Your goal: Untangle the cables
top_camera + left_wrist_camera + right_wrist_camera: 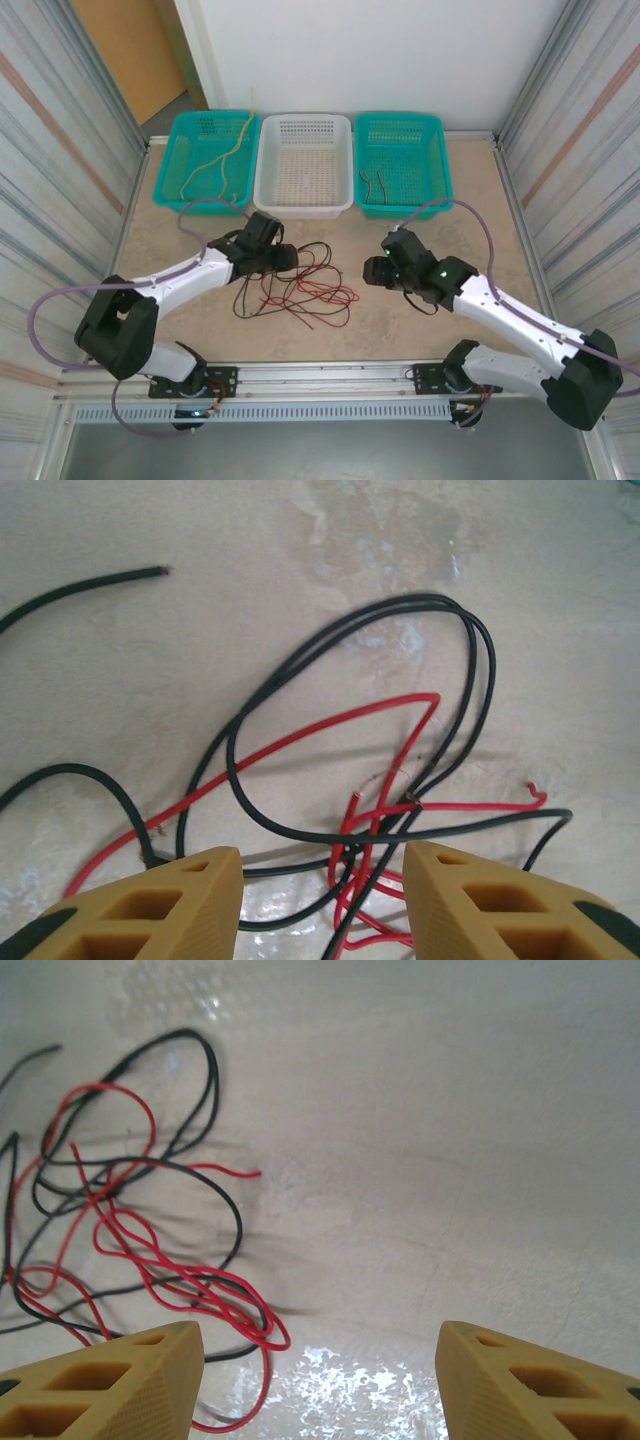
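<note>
A loose tangle of red and black cables [300, 288] lies on the table between the arms. My left gripper [283, 258] hovers over its upper left part, open; the left wrist view has crossed red cables [375, 830] and black cables [300, 830] running between its spread fingers [190, 895]. My right gripper [378, 271] stands open to the right of the tangle, apart from it. In the right wrist view the red cable loops [190, 1280] end near its left finger [130, 1370]. Yellowish-tan cables [222, 165] lie in the left teal basket [168, 160]. A black cable [375, 187] lies in the right teal basket [440, 150].
A white basket [305, 205] stands between the two teal ones along the back of the table. Ribbed metal walls close both sides. Bare tabletop [420, 330] stretches to the right of and in front of the tangle. A loose black cable end [90, 585] lies far left.
</note>
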You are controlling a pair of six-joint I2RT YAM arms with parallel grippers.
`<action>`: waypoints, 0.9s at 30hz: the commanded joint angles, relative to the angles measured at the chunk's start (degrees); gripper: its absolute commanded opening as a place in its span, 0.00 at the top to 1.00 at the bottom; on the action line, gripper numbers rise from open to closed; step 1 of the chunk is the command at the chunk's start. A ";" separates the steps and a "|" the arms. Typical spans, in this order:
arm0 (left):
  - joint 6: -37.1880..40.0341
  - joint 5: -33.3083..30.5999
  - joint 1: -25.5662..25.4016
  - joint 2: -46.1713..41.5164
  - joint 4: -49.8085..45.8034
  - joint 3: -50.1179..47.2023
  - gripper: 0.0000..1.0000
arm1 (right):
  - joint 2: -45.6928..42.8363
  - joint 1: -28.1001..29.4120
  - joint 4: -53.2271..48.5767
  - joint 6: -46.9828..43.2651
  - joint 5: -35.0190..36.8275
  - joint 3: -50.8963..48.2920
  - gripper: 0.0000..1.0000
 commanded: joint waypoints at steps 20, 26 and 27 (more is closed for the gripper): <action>2.07 -3.89 -0.21 1.31 -3.94 -6.23 0.64 | 0.70 0.55 2.91 2.75 -3.25 -0.10 0.40; 2.36 -5.57 -0.20 3.28 -4.11 -5.52 0.76 | -1.66 0.51 1.53 2.59 -2.66 0.85 0.40; 2.44 -5.16 -0.23 3.02 -4.27 -5.46 0.81 | -2.10 0.48 1.37 2.42 -2.48 1.01 0.40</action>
